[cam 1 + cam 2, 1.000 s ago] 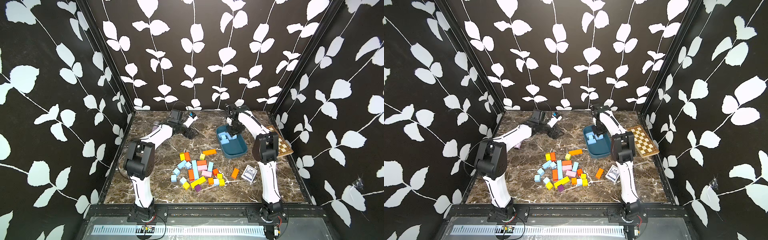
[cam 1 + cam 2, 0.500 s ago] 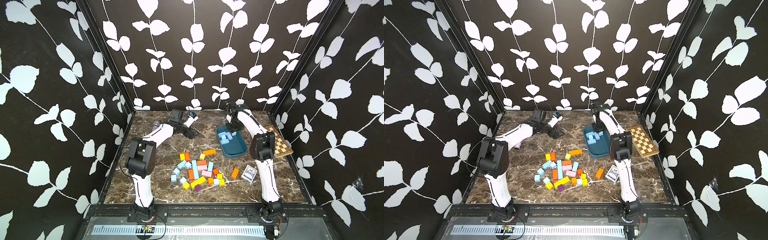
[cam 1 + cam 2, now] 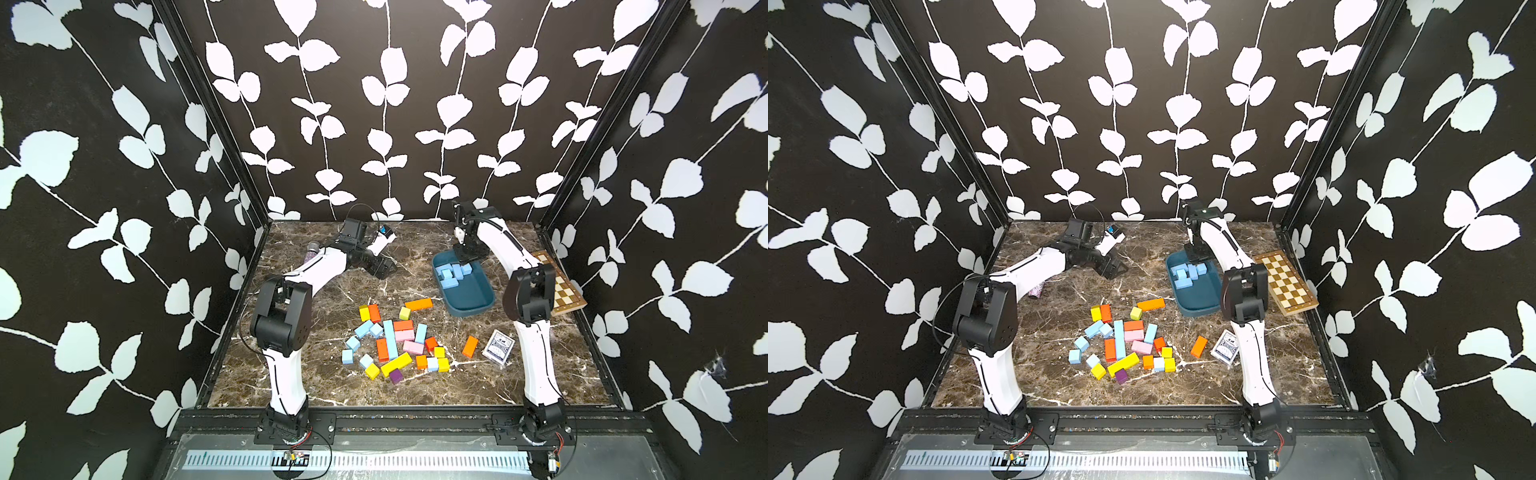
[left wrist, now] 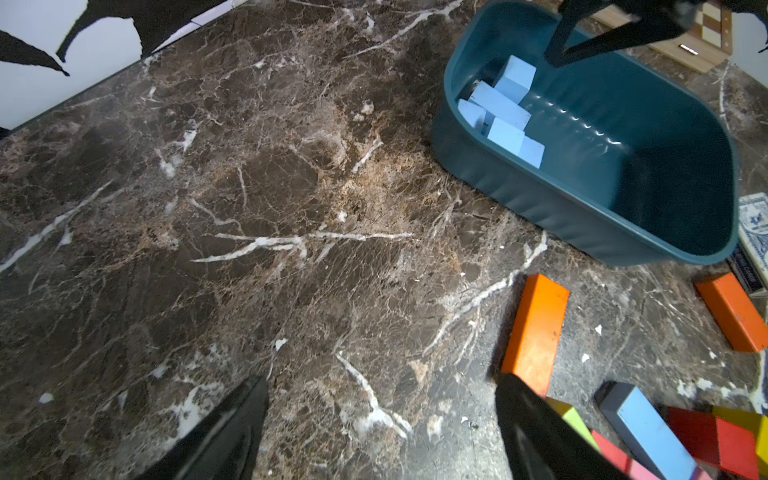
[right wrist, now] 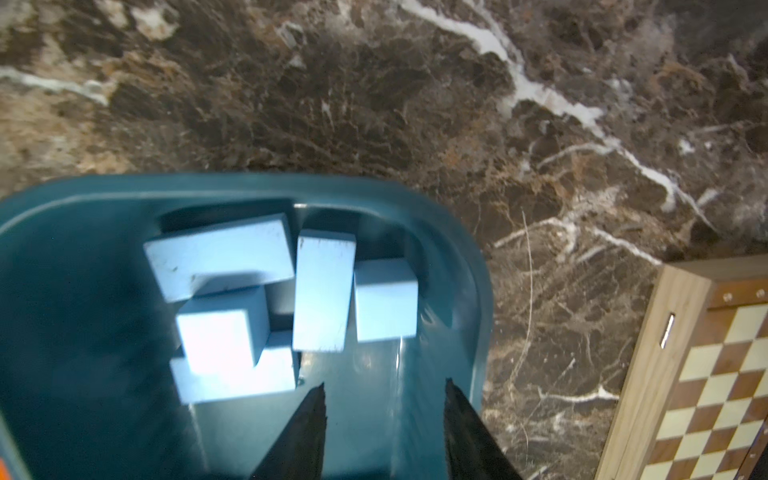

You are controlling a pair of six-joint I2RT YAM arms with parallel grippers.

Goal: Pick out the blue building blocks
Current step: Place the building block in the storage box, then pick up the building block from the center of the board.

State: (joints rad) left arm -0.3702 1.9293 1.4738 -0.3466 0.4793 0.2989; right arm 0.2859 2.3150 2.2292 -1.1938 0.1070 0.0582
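The left hand (image 4: 378, 386) hangs spread wide and empty over bare bench (image 4: 249, 208), at eleven o'clock from the pile (image 3: 395, 345), likely keeping clear. Blue blocks (image 3: 390, 338) lie mixed in that pile. Several more sit in the tray (image 3: 478, 305) at two o'clock. The right hand (image 5: 384, 384) hovers there, partly apart, gripping nothing, placed as for a drop.
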